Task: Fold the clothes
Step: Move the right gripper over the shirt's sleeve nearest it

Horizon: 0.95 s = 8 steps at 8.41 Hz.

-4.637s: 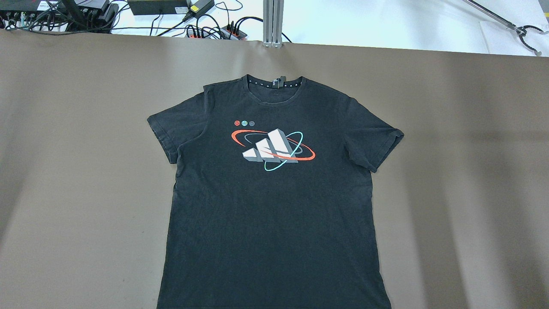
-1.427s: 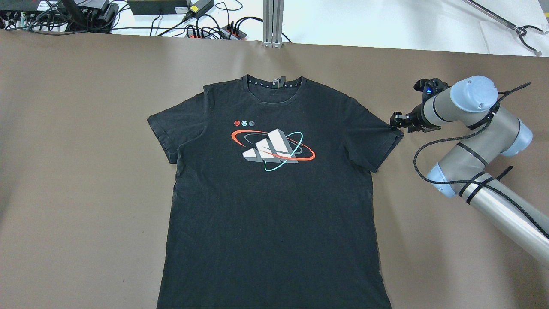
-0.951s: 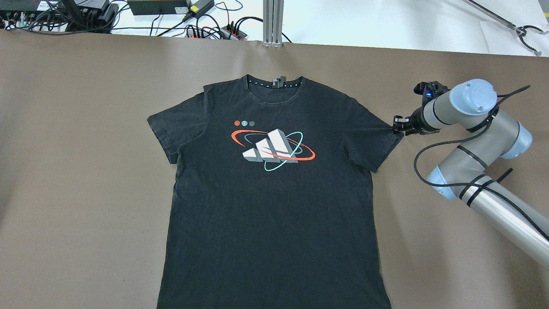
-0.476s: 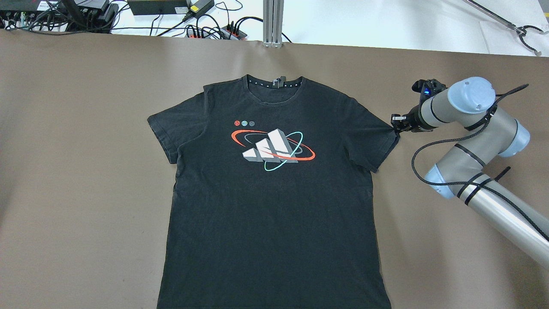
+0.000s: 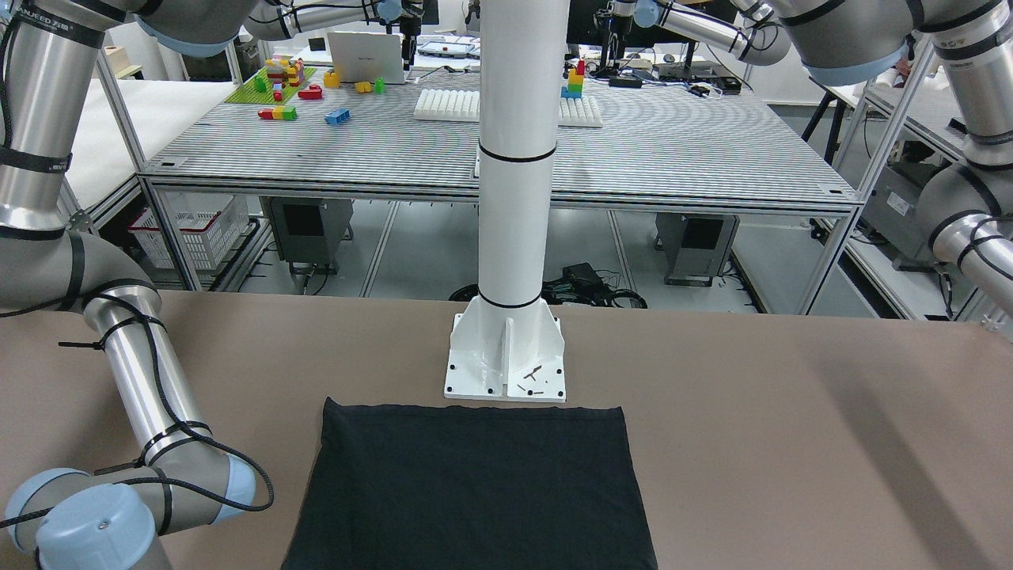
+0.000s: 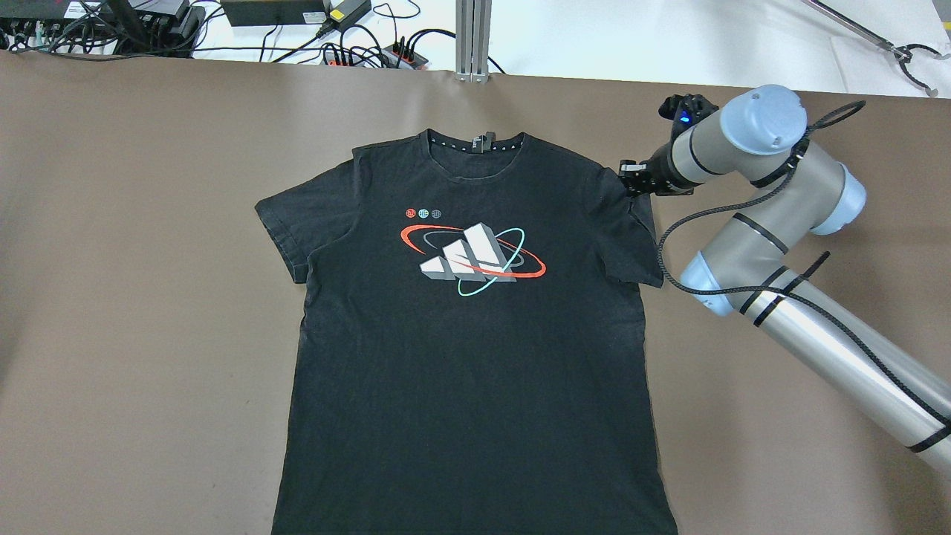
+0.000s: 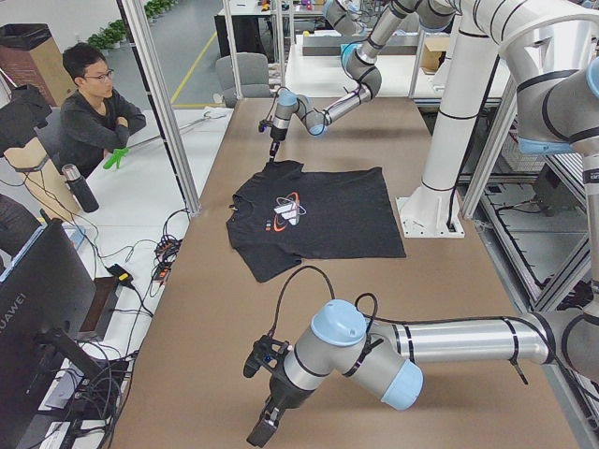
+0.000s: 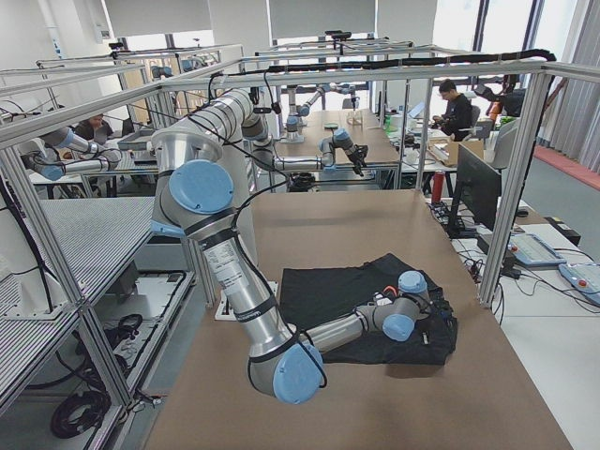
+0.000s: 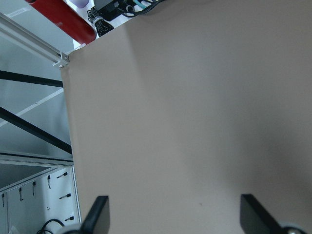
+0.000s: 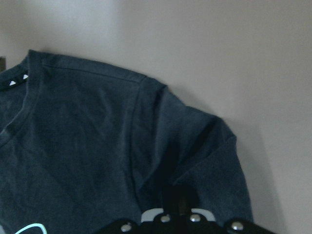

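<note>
A black T-shirt (image 6: 475, 357) with a printed logo lies face up in the middle of the brown table (image 6: 148, 297), collar away from the robot and hem near the white post (image 5: 514, 158), with what looks like the first fold in hand. The right gripper (image 6: 628, 180) is clenched on the outer corner of the sleeve (image 6: 637, 245) on its own side. In the wrist view the cloth is bunched between its fingers and drawn in toward the shoulder. The left gripper (image 9: 175, 217), jaws spread wide and empty, hangs over bare table well apart from the garment. The next move appears to call for carrying the pinched sleeve across onto the chest and releasing it once it lies flat.
</note>
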Motion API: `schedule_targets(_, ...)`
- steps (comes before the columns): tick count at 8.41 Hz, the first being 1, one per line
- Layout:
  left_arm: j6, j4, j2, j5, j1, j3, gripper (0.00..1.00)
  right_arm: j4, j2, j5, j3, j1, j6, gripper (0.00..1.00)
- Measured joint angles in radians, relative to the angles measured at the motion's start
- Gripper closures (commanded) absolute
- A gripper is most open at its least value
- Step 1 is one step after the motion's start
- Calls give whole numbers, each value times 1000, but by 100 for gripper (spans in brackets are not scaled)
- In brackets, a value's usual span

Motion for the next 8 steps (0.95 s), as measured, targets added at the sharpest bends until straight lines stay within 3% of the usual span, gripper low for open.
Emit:
schedule_targets(3, 0, 0, 0, 2, 0, 3, 6, -20, 69, -57, -4, -84, 98, 100)
schedule_targets(8, 0, -1, 0, -1, 0, 5, 6, -33, 88, -154, -28, -143, 133, 100)
